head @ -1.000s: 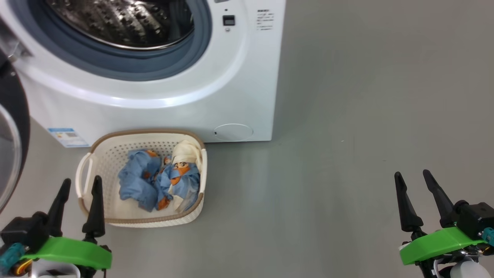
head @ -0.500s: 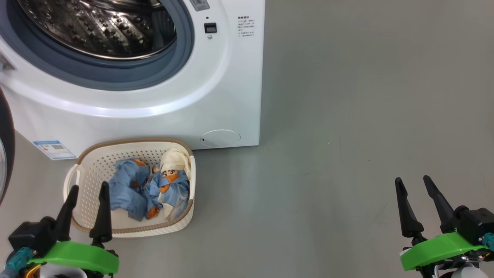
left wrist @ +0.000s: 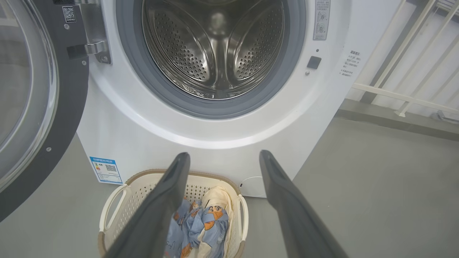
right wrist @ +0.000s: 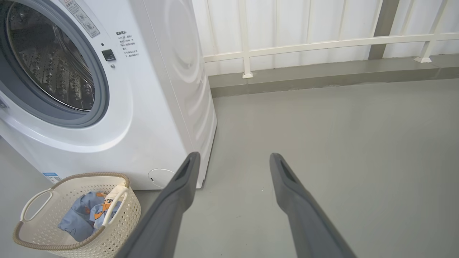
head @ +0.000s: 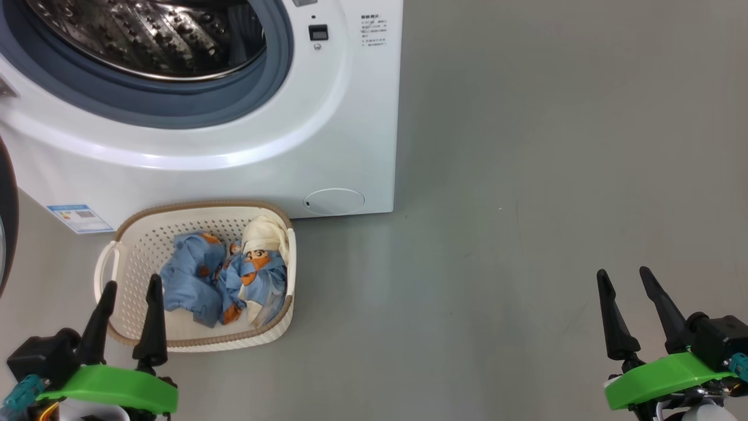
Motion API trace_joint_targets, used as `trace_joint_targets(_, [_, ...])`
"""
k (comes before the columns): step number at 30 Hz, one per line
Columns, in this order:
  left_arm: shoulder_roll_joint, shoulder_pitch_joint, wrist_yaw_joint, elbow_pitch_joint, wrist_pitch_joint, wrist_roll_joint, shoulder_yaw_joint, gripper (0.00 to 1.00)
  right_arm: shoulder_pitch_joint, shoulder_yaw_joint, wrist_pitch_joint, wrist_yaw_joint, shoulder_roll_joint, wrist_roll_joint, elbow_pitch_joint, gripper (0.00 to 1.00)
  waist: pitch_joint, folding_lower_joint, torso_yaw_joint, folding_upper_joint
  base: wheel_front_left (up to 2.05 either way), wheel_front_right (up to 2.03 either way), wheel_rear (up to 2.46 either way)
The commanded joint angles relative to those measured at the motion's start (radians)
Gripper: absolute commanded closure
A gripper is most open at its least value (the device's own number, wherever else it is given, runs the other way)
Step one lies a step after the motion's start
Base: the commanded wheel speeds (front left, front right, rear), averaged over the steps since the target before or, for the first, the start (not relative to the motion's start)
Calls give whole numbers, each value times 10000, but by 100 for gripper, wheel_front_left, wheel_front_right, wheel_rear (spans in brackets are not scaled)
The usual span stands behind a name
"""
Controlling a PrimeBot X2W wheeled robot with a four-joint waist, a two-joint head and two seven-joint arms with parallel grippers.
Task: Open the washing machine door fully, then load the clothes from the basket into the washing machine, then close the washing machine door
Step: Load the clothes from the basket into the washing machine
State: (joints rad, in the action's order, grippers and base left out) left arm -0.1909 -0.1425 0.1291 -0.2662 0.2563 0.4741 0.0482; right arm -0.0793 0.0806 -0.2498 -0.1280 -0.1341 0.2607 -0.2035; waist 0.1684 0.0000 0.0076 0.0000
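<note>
Hovering at seven o'clock by the basket (head: 198,206) of clothes (head: 251,275), the left gripper (head: 132,280) gapes empty; the right gripper (head: 622,271), at four o'clock, is spread, holding nothing.

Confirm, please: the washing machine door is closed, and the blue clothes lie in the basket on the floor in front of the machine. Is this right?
Not quite. The washing machine door stands open, leaving the steel drum exposed, as the left wrist view shows. The blue clothes do lie in the basket on the floor in front of the machine.
</note>
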Motion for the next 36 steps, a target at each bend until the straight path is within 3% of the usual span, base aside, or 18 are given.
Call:
trace_joint_targets(1, [-345,-244,15,186,55,117,-282,0,-100,-176,-120,-27,-63,59,203,0,24,0,23,0,0,0,0])
trace_joint_targets(9, [-534,-304,15,182,55,424,-51,0,-206,-240,-120,-27,8,21,146,0,148,0,50,0,23,-79,56])
trace_joint_targets(26, [-704,-584,15,118,55,476,-116,0,-394,-275,-120,-27,139,-29,91,0,422,0,4,0,89,-186,97])
trace_joint_targets(36, [-430,-579,15,63,55,124,-251,0,-458,-212,-120,-27,224,-160,71,0,537,0,8,0,33,-40,7])
